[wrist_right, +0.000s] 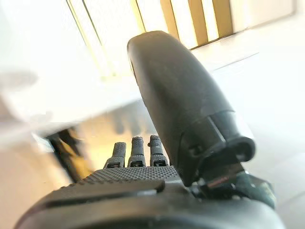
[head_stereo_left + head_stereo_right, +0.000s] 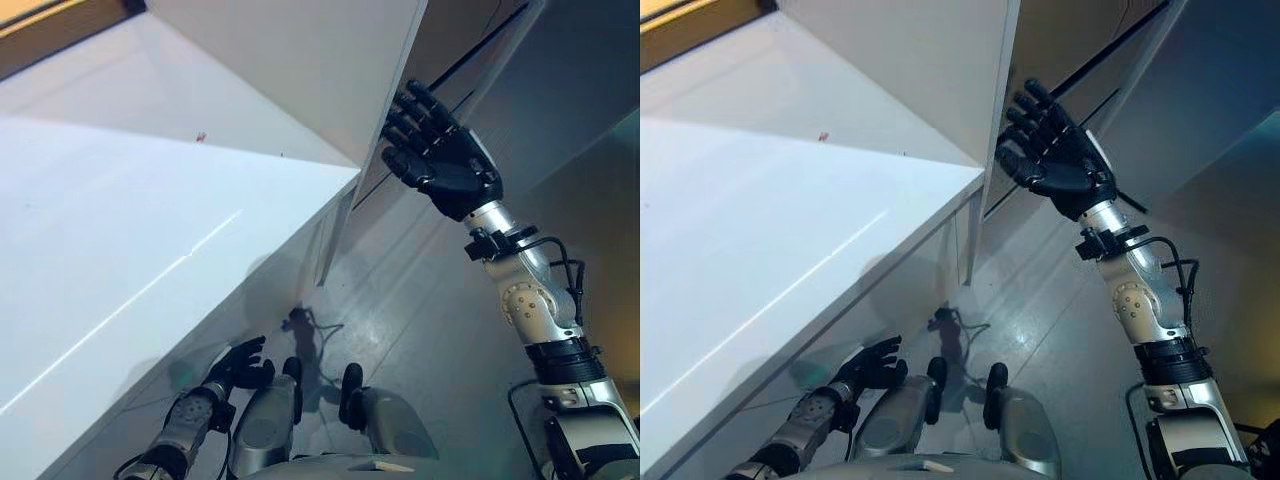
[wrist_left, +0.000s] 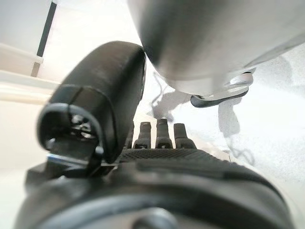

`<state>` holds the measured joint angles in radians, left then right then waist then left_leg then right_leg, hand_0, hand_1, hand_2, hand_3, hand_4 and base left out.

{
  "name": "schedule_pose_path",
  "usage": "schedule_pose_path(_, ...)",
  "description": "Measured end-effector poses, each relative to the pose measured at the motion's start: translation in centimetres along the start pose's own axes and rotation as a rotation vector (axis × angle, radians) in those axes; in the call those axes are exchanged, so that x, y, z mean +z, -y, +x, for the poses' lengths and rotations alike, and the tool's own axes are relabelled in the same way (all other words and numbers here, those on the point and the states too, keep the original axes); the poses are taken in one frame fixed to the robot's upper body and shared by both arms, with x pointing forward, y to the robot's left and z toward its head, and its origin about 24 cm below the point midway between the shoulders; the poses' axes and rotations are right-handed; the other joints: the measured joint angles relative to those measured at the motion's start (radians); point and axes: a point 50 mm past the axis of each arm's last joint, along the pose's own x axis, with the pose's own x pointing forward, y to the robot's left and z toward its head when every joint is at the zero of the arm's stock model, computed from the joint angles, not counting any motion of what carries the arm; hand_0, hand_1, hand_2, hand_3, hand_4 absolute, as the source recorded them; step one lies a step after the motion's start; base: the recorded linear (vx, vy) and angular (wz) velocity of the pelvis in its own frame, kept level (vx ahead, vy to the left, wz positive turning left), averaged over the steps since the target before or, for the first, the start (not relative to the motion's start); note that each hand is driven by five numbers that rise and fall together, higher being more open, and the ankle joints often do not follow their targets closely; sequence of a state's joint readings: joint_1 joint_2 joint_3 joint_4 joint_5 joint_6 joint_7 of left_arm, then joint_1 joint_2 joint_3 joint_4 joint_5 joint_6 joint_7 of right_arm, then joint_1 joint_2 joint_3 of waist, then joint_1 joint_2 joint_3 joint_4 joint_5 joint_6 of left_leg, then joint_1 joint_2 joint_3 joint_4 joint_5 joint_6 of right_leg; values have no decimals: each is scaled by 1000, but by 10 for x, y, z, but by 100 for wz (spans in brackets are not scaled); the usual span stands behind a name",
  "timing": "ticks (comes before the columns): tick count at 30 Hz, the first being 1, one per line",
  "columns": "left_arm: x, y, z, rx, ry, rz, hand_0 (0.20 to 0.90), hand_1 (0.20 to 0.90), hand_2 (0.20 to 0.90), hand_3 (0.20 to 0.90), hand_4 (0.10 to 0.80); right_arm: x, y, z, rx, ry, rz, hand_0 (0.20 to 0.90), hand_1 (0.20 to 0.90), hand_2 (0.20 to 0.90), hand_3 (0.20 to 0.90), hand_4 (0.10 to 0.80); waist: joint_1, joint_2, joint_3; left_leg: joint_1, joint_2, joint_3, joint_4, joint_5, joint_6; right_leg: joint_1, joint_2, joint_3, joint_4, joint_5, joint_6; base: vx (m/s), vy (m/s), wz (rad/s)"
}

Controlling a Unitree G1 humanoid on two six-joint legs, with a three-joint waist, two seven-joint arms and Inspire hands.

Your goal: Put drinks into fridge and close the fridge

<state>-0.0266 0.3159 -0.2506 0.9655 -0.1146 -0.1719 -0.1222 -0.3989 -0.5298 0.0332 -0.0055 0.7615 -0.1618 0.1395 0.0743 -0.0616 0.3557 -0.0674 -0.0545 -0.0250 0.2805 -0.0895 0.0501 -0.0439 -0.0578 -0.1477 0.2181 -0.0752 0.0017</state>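
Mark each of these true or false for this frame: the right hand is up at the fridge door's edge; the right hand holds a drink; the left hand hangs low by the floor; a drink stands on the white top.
1. The right hand is up at the edge of the white door: true.
2. It holds a drink: false, its fingers are straight and hold nothing.
3. The left hand hangs low near the floor: true.
4. A drink stands on the white top: false, no drink shows in any view.
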Motion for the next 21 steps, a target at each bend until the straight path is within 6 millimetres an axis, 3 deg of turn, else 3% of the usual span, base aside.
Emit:
schedule_pose_path(3,-16,6,-6,0,-43,-19,900,900,900,900,800,20,12,-2,-132,129,-138,900,900,900,900,800,-10,-2,-56,25,-1,9,-51,12,1,14,1,8,-35,6,2,-19,-17,-7)
schedule_pose_path(7,-36,10,-13,-3,-109,-36,900,900,900,900,800,39,27,-14,-290,258,-173,900,900,900,900,800,-42,2,-109,77,0,21,-143,44,-3,42,9,23,-89,24,1,-24,-40,-13)
schedule_pose_path(11,-54,18,-22,-3,-166,-61,900,900,900,900,800,26,48,-51,-479,218,-208,900,900,900,900,800,-74,19,-176,120,8,26,-226,70,-10,70,21,28,-149,40,-3,-45,-46,-9)
schedule_pose_path(14,-61,24,-25,1,-182,-81,900,900,900,900,800,1,57,-80,-584,112,-202,900,900,900,900,800,-88,36,-205,147,17,49,-275,85,-14,86,32,42,-182,52,-6,-54,-25,-16)
schedule_pose_path(18,-65,28,-27,6,-199,-101,900,900,900,900,800,-86,64,-159,-735,-358,-129,900,900,900,900,800,-121,48,-232,170,31,58,-328,105,-28,102,49,47,-229,72,-16,-70,-13,-9)
schedule_pose_path(21,-62,28,-25,15,-191,-132,900,900,900,900,800,-146,49,-230,-771,-804,-19,900,900,900,900,800,-125,52,-235,190,38,60,-361,118,-37,124,59,47,-270,83,-20,-34,-5,-2)
